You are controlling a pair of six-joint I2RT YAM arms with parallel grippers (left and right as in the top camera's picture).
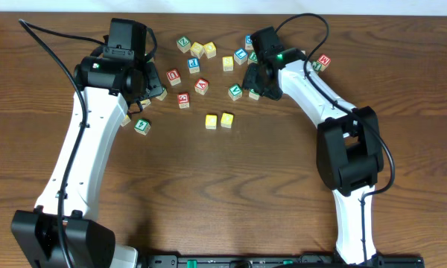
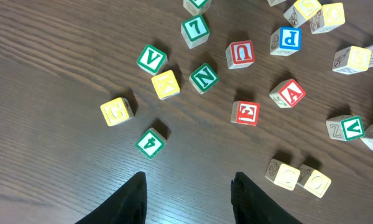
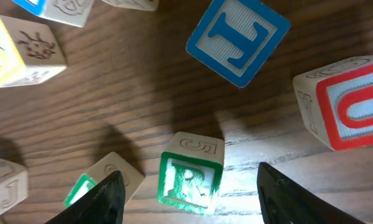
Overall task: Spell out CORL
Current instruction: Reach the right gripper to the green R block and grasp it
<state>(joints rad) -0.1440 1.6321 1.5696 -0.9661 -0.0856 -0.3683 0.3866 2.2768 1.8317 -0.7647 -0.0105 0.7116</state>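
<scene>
Two yellow cubes point(image 1: 211, 120) sat side by side on dark wooden tabletop point(image 1: 208, 186); right tool point(image 3: 188, 186) stood wide astride green R cube point(image 3: 189, 182); left tool point(image 2: 186, 190) parted, empty.

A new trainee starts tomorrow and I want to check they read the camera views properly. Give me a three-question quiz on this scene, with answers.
1. True or false: the left tool is holding something.
2. The cube lying between the fingers of the right tool shows: A) a red U, B) a green R, C) a blue P.
3. How many yellow cubes stand side by side at the centre of the overhead view?
Key: 1 false, its jaws stand open with nothing between them. 2 B. 3 two.
</scene>
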